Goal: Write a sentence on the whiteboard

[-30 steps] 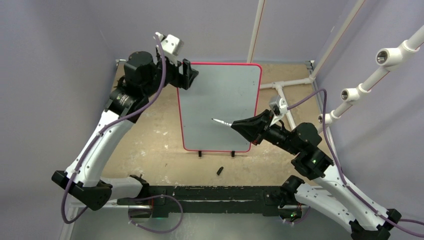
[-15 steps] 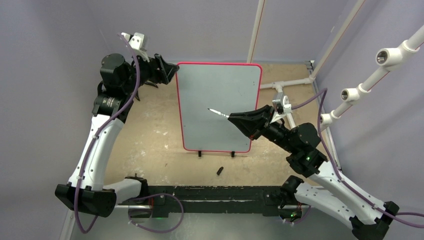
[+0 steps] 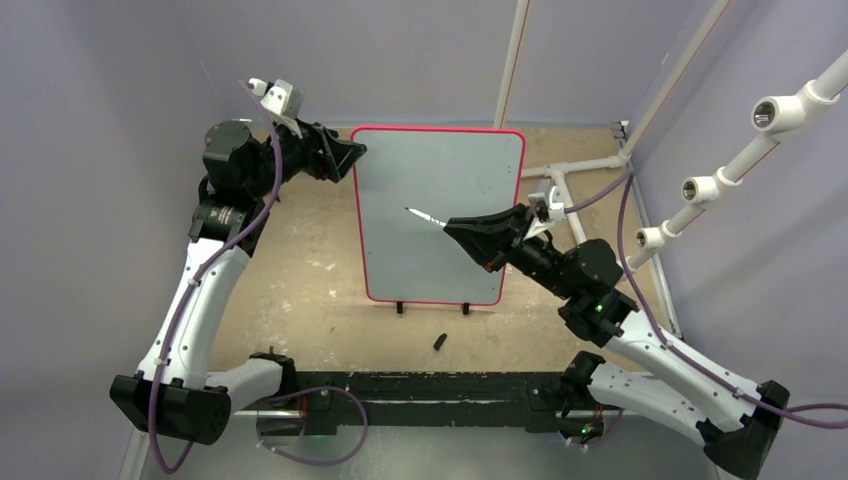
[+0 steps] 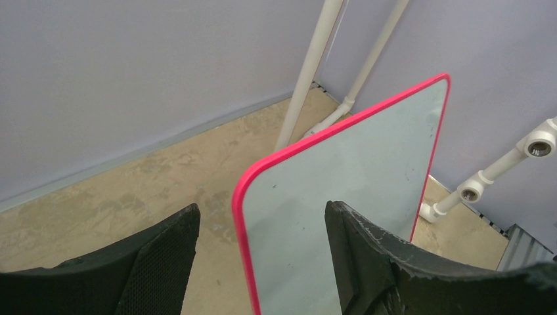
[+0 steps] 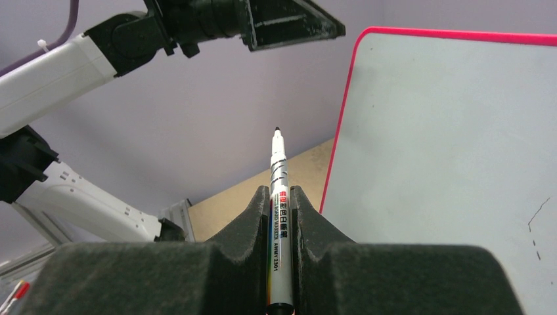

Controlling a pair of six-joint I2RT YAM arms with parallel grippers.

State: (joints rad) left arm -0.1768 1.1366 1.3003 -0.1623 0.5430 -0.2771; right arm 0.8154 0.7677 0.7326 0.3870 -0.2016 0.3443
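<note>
The whiteboard (image 3: 436, 262) stands upright mid-table, pale grey with a red-pink rim. No sentence shows on it, only a few faint black specks (image 5: 537, 213). My right gripper (image 3: 457, 227) is shut on a white marker (image 3: 425, 217), uncapped, its black tip in front of the board's left half; whether the tip touches is unclear. In the right wrist view the marker (image 5: 278, 197) sticks up between the pads, beside the board's left rim (image 5: 337, 151). My left gripper (image 3: 352, 153) is open at the board's top-left corner. In the left wrist view its jaws (image 4: 263, 220) straddle the rim (image 4: 240, 210) without touching.
The black marker cap (image 3: 440, 342) lies on the tan table in front of the board's feet (image 3: 400, 307). A white pipe frame (image 3: 590, 165) lies behind and right of the board. White pipe stubs (image 3: 700, 185) jut in at the right. Purple walls enclose the table.
My left gripper came off the board's top-left corner, swung left, and now sits open just beside it. My right gripper carried the marker up and left across the board's face.
</note>
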